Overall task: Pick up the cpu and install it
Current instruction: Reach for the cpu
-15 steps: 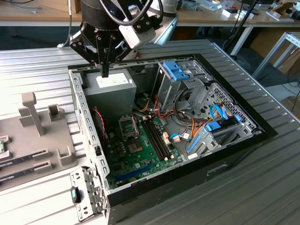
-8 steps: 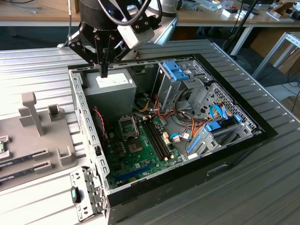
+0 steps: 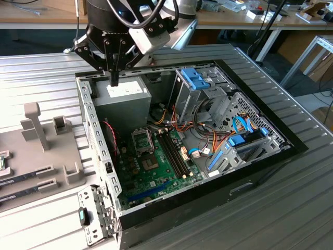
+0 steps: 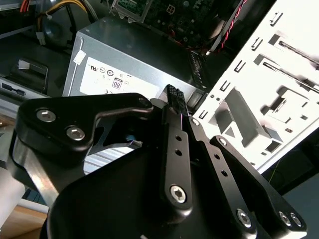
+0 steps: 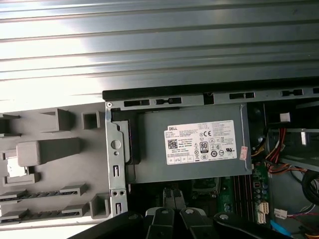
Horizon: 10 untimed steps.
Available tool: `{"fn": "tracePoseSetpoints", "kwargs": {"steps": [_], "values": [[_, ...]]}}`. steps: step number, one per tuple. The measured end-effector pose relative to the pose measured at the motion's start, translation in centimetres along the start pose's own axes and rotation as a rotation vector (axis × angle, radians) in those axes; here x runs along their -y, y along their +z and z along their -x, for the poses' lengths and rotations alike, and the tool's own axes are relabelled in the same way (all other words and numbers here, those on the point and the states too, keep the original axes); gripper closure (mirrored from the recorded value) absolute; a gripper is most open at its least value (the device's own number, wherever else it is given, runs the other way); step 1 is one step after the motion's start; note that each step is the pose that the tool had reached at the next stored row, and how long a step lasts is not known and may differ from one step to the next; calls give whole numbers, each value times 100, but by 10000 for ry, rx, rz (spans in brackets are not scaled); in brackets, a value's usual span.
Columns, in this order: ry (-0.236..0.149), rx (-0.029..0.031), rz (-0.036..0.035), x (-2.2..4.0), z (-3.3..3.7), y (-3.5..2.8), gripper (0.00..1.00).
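My gripper (image 3: 114, 82) hangs over the grey power supply (image 3: 125, 94) at the back of the open computer case (image 3: 260, 156). Its fingers are shut together with nothing between them; the second wrist view shows the black fingertips (image 4: 173, 97) pressed side by side. The cpu (image 5: 15, 169) lies as a small silvery square in the grey fixture tray (image 3: 62, 172), well off to the exterior view's left of the gripper; its green edge (image 3: 2, 162) shows at that view's border. The motherboard's open socket (image 3: 143, 140) sits in front of the power supply.
Long memory sticks (image 3: 13, 191) lie in the tray's front slots. Blocks (image 3: 32, 122) stand up from the tray. The case's metal side wall (image 3: 96, 140) rises between tray and motherboard (image 3: 156, 172). Cable bundles (image 3: 203, 140) and blue-tabbed drive cages (image 3: 197, 78) fill the case's far side.
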State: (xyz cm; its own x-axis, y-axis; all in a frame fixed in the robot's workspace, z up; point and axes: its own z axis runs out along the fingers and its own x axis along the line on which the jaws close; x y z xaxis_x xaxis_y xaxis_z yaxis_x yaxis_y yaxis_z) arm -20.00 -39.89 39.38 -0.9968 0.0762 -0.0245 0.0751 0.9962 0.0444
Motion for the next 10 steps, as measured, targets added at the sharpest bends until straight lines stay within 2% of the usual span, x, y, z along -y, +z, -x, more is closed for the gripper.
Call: {"fn": "tracePoseSetpoints", "kwargs": {"steps": [10], "values": [[0, 0, 0, 2, -34, -1, 89]]}}
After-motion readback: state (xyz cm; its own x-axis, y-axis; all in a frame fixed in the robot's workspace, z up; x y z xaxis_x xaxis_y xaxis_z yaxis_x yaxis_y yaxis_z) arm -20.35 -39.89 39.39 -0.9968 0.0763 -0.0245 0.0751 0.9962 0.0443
